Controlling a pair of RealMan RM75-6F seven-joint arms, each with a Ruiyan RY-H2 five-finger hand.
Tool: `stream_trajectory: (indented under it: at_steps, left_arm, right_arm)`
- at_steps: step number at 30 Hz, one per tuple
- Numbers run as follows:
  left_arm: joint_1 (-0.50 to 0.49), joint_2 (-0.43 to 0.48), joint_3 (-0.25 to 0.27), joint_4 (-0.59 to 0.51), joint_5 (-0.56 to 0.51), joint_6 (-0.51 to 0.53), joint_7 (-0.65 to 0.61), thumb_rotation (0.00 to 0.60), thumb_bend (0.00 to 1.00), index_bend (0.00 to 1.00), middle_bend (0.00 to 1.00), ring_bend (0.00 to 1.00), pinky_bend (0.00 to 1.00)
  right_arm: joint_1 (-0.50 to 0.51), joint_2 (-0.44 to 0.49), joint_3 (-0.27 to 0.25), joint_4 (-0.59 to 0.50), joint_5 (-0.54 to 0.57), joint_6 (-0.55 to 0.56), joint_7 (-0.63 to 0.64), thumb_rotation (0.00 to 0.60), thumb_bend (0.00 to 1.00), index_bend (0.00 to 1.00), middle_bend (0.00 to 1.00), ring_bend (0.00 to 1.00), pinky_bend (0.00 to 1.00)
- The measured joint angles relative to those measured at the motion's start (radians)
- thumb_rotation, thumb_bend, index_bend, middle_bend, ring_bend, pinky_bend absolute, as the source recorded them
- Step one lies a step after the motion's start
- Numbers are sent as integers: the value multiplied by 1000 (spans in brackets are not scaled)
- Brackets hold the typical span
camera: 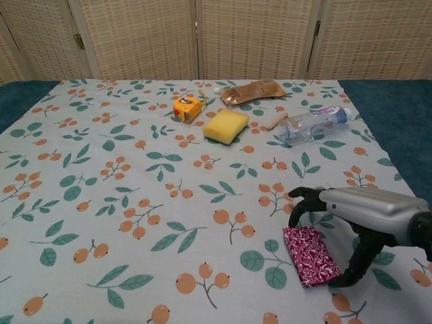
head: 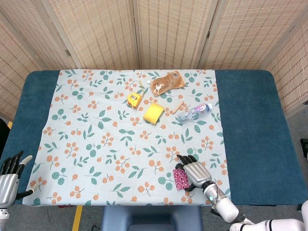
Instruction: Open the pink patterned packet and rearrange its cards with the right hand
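The pink patterned packet (camera: 310,255) lies flat on the floral cloth near the front right; the head view also shows the packet (head: 180,178). My right hand (camera: 358,214) arches over it. Its fingertips (camera: 297,210) come down at the packet's far edge and the thumb (camera: 347,273) sits at the near right corner, so the packet is spanned between them. In the head view the right hand (head: 196,172) covers the packet's right side. My left hand (head: 9,177) hangs beyond the table's front left corner, fingers spread, holding nothing.
At the back of the cloth (head: 96,144) lie a yellow sponge (camera: 226,125), a small yellow tape measure (camera: 188,108), a brown pouch (camera: 251,91), a plastic bottle (camera: 314,123) and a short stick (camera: 277,121). Blue table (head: 250,125) flanks the cloth.
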Motion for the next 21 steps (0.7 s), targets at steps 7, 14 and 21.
stream_trajectory:
  at_steps: [7, 14, 21]
  left_arm:
    - [-1, -1, 0, 0, 2, -1, 0, 600, 258, 172, 0, 41, 0]
    - [-1, 0, 0, -1, 3, 1, 0, 600, 258, 172, 0, 41, 0]
    - [-2, 4, -3, -6, 1, 3, 2, 600, 258, 173, 0, 41, 0]
  right_arm:
    - [-7, 2, -5, -2, -9, 5, 2, 600, 146, 225, 0, 0, 0]
    - [-15, 8, -5, -6, -24, 8, 14, 600, 147, 206, 0, 0, 0]
    - [-40, 63, 2, -36, -98, 61, 56, 600, 146, 202, 1, 0, 0]
